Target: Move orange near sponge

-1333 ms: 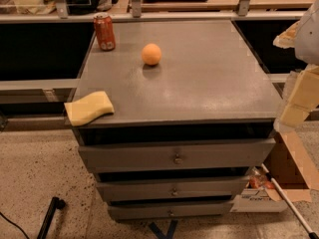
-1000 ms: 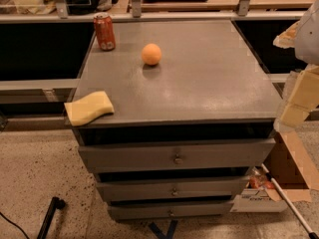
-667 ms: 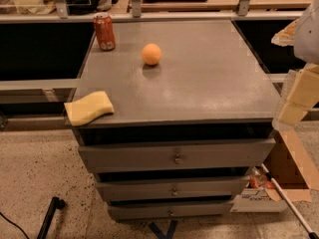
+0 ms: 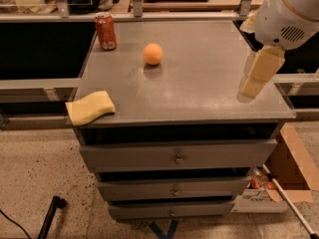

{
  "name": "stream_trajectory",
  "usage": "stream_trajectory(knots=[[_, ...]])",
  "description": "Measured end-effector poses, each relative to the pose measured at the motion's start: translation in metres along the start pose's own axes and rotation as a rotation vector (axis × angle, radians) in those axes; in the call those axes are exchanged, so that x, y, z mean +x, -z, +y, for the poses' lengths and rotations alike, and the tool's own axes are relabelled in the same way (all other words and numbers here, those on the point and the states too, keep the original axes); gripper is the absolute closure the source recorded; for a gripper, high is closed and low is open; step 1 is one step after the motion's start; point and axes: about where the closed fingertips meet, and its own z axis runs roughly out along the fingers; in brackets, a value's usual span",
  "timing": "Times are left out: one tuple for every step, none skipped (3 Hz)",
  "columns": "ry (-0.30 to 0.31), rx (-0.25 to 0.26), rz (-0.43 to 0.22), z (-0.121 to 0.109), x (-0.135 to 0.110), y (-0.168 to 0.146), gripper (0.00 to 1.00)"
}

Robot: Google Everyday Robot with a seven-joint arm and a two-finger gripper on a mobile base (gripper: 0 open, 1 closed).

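Gripper (image 4: 258,76) well right of orange (image 4: 153,54); I can't tell its grip. Risk: a glancing touch rolls the orange into the can (image 4: 105,31) or off the worktop (image 4: 199,83).

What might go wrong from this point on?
The tool hovers at the cabinet top's right side, far from the orange. The round orange may roll when touched, perhaps into the soda can close by. The sponge lies right at the front-left corner; a nudge might drop it.
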Motion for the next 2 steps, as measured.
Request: stream_trajectory(knots=[[-0.017, -0.009, -0.068, -0.045, -0.025, -0.027, 0.0], [-0.073, -0.002, -0.188, -0.086, -0.049, -0.056, 0.0]])
